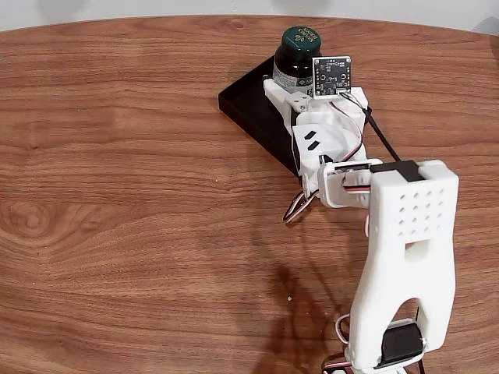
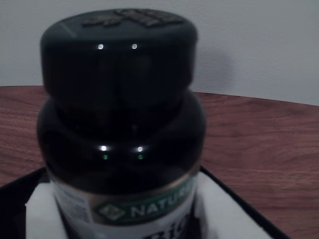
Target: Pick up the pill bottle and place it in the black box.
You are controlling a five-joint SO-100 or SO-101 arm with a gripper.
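Your white two-finger gripper is extended over the far middle of the round-edged wooden table in the fixed view, reaching from the white arm whose base stands at the near right edge. The small dark-green glass pill bottle with a dark green screw cap stands upright at the gripper's tip, cap uppermost, pale lettering visible on the cap top.

In the wrist view the bottle is sharp-fronted and close, with white fingers flanking its lower body on both sides, left and right of the white-and-green paper label. The fingers sit tight against the glass, so you have the gripper pinching the pill bottle.

The shallow square matte-black box with low walls lies near the far edge of the table, one corner pointing toward the left of the fixed view. The bottle is over the box's far right portion. In the wrist view the box's black rim runs behind and beside the fingers, with the bottle inside its outline. Whether the bottle's base touches the box floor cannot be determined.

A small black square circuit board on a white bracket rides on the gripper, just right of the bottle cap in the fixed view.
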